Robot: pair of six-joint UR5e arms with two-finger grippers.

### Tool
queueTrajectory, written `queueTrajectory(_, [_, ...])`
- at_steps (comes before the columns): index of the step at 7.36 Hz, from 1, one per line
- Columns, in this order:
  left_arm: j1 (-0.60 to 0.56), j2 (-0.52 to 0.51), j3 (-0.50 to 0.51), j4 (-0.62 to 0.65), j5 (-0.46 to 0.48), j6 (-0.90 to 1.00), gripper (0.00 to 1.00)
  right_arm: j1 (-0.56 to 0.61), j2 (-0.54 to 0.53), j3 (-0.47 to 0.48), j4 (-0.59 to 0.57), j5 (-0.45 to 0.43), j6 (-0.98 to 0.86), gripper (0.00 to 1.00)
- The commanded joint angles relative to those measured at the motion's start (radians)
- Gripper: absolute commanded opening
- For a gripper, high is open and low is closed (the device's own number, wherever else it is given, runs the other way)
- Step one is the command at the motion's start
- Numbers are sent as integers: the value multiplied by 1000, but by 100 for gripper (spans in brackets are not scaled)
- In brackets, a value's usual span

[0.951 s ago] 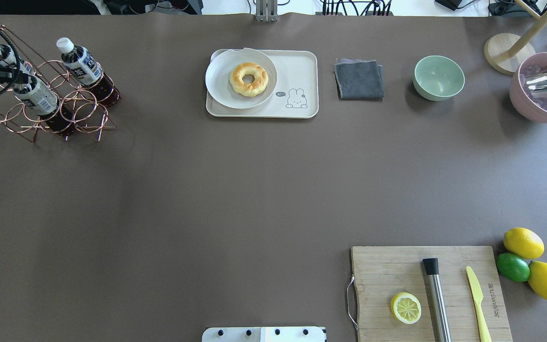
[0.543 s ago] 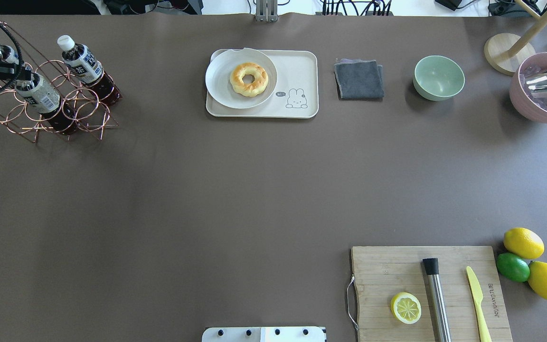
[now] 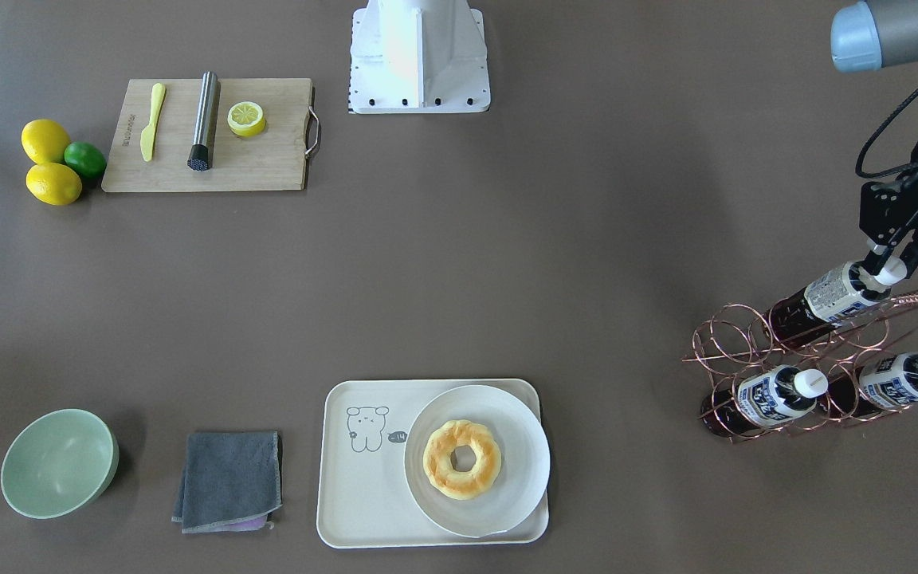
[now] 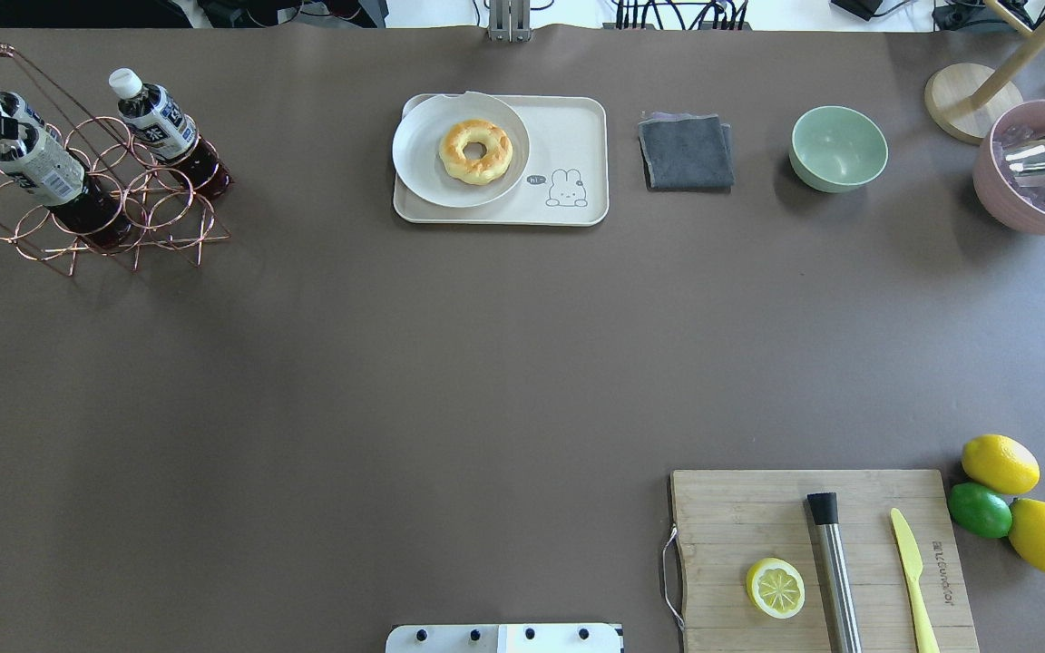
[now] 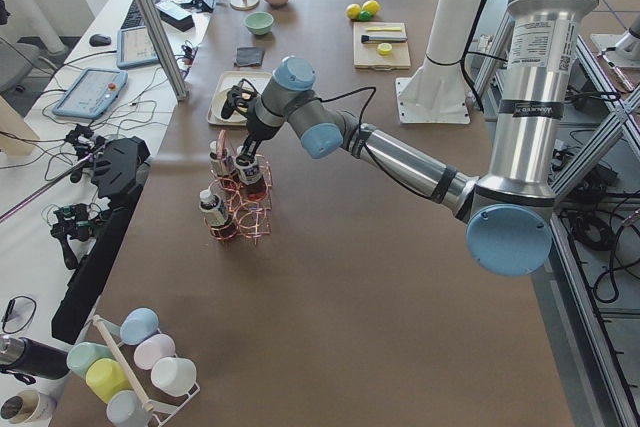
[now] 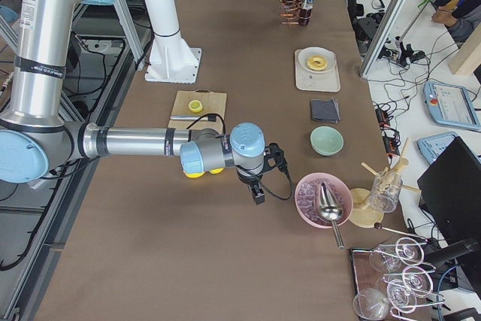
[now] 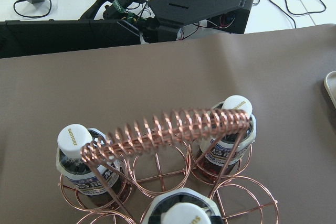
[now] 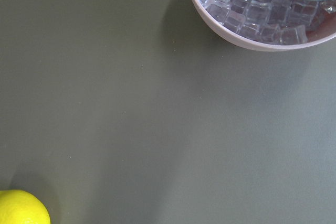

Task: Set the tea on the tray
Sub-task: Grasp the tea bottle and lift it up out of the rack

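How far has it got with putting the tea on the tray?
Nothing finished yet: the cream bear tray holds only a white plate with a doughnut. In hand: the left gripper appears clamped on the white cap of one clear bottle of dark tea, whose base sits in the copper wire rack. Left: lift it out, carry it over, set it down.

silver arms (image 5: 540, 57), pale-blue joint caps (image 5: 508, 239)

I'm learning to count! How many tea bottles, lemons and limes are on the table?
Tea bottles: 3
Whole lemons: 2
Lemon half: 1
Lime: 1
Total: 7
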Motion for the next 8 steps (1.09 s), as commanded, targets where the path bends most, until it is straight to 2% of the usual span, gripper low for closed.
queueTrajectory(1, [-48, 2, -63, 54, -38, 13, 0, -9, 6, -16, 0, -1, -2, 100])
queueTrajectory(3, [-103, 2, -73, 65, -110, 35, 0, -13, 6, -17, 1, -1, -3, 100])
queueTrajectory(5, [-85, -9, -192, 245, -103, 26, 0, -13, 6, -15, 3, -1, -5, 100])
queueTrajectory(7, [-14, -18, -250, 263, -89, -12, 0, -16, 8, -13, 3, 0, -5, 100])
queueTrajectory(8, [61, -48, -257, 263, -29, -67, 0, -16, 6, -12, 10, 2, -6, 100])
